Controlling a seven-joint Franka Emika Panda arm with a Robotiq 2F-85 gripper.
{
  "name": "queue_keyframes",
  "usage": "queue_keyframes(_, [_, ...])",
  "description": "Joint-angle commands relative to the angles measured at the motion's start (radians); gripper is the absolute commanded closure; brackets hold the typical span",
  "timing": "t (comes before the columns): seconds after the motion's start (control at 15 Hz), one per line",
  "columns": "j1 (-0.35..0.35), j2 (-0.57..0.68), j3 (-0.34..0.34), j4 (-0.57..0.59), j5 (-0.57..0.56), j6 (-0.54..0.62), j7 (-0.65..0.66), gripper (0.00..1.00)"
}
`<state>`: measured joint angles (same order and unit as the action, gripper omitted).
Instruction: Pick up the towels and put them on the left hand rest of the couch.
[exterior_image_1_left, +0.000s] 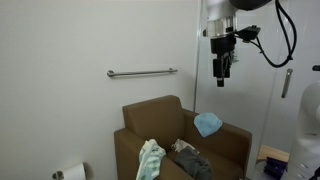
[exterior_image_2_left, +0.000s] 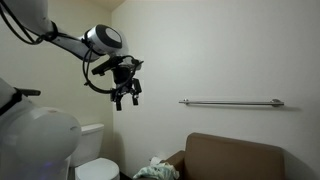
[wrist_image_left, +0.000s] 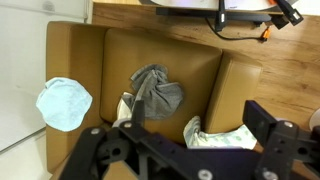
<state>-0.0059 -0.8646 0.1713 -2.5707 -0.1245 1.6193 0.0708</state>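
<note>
1. Gripper (exterior_image_1_left: 221, 80) hangs empty with its fingers apart, at the upper right of an exterior view, well above the brown couch (exterior_image_1_left: 160, 115).
2. A light blue towel (exterior_image_1_left: 208, 123) lies on the armrest at frame right.
3. A grey towel (exterior_image_1_left: 188, 160) sits on the seat, and a pale green towel (exterior_image_1_left: 150, 158) lies just beside it, lower centre.
4. A grab bar (exterior_image_1_left: 142, 72) is on the wall, centre left.

An exterior view stands back in front of the couch (exterior_image_1_left: 150, 118) and faces the wall and its grab bar (exterior_image_1_left: 142, 72), with my claw (exterior_image_1_left: 221, 80) high on the right. An exterior view sits back from the toilet (exterior_image_2_left: 95, 150), tilted up at the same wall, grab bar and couch top. My wrist view looks straight down on the couch from high above
</note>
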Motion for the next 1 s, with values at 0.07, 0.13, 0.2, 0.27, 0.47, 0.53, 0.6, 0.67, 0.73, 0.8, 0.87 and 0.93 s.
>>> queue_keyframes(0.07, [0.056,-0.093,-0.035,0.108,-0.008,-0.184,-0.042,0.00])
queue_keyframes(0.13, [0.064,-0.100,-0.044,0.141,-0.017,-0.220,-0.060,0.00])
queue_keyframes(0.2, [0.073,-0.090,-0.048,0.210,-0.022,-0.251,-0.070,0.00])
queue_keyframes(0.27, [0.084,-0.093,-0.056,0.275,-0.026,-0.291,-0.094,0.00])
queue_keyframes(0.47, [0.117,-0.036,-0.081,0.498,-0.029,-0.379,-0.178,0.00])
queue_keyframes(0.53, [0.125,-0.005,-0.088,0.555,-0.025,-0.404,-0.205,0.00])
queue_keyframes(0.6, [0.127,0.022,-0.093,0.610,-0.025,-0.439,-0.224,0.00])
queue_keyframes(0.67, [0.118,-0.077,-0.080,0.498,-0.014,-0.378,-0.166,0.00])
queue_keyframes(0.73, [0.123,-0.054,-0.087,0.546,-0.014,-0.400,-0.182,0.00])
queue_keyframes(0.8, [0.125,-0.032,-0.091,0.574,-0.013,-0.411,-0.188,0.00])
queue_keyframes(0.87, [0.125,-0.015,-0.093,0.587,-0.013,-0.412,-0.190,0.00])
queue_keyframes(0.93, [0.125,-0.001,-0.093,0.592,-0.013,-0.412,-0.191,0.00])
